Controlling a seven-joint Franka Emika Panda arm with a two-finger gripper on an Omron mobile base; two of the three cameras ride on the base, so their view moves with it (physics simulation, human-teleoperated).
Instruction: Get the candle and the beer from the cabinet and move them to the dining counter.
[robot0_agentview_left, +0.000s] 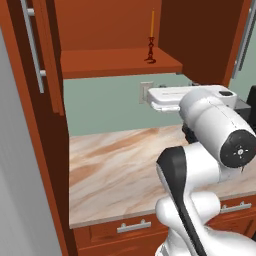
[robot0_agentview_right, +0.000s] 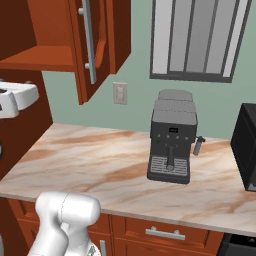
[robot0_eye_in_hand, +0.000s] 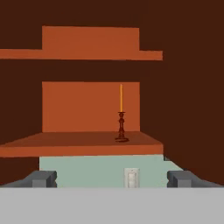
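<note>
Hand view: thin orange candle (robot0_eye_in_hand: 121, 114) on a turned dark holder stands upright near the wooden cabinet (robot0_eye_in_hand: 87, 144) shelf's front edge; fingers (robot0_eye_in_hand: 42, 179) spread wide, empty.

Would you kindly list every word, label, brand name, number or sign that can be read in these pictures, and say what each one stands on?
None can be read.
Coffee machine: small pale mark on its dark front panel, too small and blurred to read.
Candle, cabinet, wall switch plate, countertop: no writing visible.
Gripper, open: no markings visible.
</note>
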